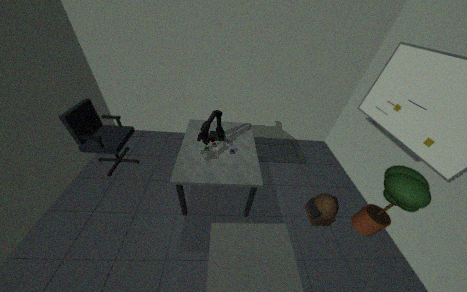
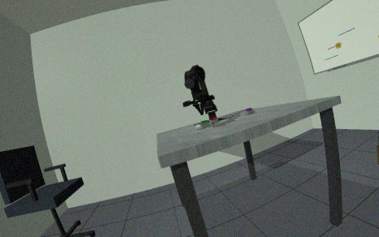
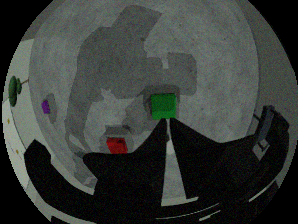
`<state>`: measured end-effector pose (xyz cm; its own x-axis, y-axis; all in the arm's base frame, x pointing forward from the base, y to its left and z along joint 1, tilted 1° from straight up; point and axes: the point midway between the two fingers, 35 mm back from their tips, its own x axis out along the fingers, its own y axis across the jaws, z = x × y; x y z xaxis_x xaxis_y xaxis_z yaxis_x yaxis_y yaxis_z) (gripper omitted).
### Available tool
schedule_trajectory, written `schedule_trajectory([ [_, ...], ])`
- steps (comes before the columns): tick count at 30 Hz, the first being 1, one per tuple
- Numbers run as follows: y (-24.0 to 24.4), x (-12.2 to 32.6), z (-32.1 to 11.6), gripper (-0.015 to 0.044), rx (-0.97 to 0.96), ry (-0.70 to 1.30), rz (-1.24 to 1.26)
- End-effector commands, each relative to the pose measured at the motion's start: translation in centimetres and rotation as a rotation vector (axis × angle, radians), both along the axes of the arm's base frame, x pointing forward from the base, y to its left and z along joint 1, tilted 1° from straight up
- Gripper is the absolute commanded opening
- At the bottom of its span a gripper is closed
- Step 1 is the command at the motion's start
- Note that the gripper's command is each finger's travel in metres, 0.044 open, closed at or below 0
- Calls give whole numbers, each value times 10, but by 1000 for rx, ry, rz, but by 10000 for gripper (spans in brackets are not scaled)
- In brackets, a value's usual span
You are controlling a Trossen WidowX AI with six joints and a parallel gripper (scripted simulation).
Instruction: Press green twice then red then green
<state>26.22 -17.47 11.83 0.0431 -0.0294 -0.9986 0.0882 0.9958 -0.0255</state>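
The green button [image 1: 206,148] [image 2: 204,122] [image 3: 164,106] stands on the table, its cap raised. My gripper [image 1: 206,143] [image 2: 201,114] [image 3: 167,122] is shut and empty. Its tips hang a little above the green button, and in the wrist view they show just below the green cap. The red button [image 1: 214,144] [image 2: 213,118] [image 3: 117,145] stands beside the green one, to the lower left in the wrist view, with nothing touching it. Its lower part is partly hidden by the dark gripper body there.
A small white block [image 2: 198,127] [image 3: 170,147] lies close to the green button, partly hidden behind the fingers in the wrist view. A small purple piece [image 1: 232,151] [image 2: 249,109] [image 3: 46,107] stands farther off on the table [image 1: 219,172] [image 2: 239,127]. The arm's shadow falls across the tabletop.
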Motion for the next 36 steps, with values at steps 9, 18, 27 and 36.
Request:
schedule_trajectory([
  [9,-1,0,-21,20,0,0,5],
  [18,-1,1,-36,20,0,0,5],
  [27,-1,1,-44,20,0,0,5],
  [36,-1,1,-44,20,0,0,5],
])
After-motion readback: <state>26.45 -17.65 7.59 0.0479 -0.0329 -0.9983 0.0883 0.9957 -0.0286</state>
